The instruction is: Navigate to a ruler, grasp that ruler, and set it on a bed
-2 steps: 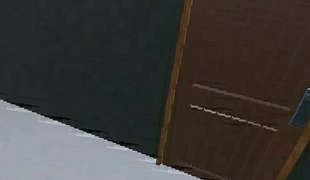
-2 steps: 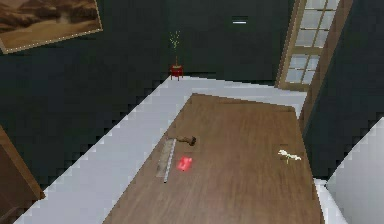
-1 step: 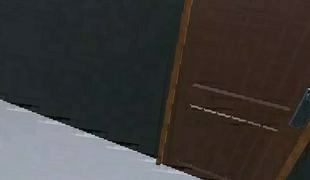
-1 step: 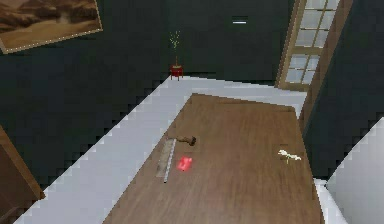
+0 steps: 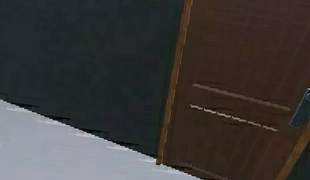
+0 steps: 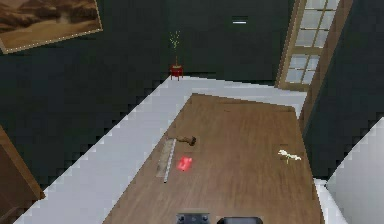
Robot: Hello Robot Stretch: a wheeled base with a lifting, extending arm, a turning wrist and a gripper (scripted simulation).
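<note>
A thin grey strip, shaped like a ruler [image 6: 166, 163], lies lengthwise near the left edge of a long brown table [image 6: 245, 125] in the arm side view. Beside it sits a small red thing [image 6: 185, 165], and a small dark thing [image 6: 187, 140] lies just beyond. Dark parts at the view's bottom edge look like the gripper's body [image 6: 193, 217] and the arm's end [image 6: 238, 217]. The gripper's far end cannot be made out, so I cannot tell whether it holds anything.
A small white thing [image 6: 290, 155] lies at the table's right side. Past the table stand a red plant stand [image 6: 177, 69] and a glass-paned door [image 6: 310, 45]; a painting [image 6: 45, 20] hangs upper left. The forward view has a brown door [image 5: 244, 90] with a metal handle [image 5: 307, 107], dark walls and pale floor [image 5: 73, 152].
</note>
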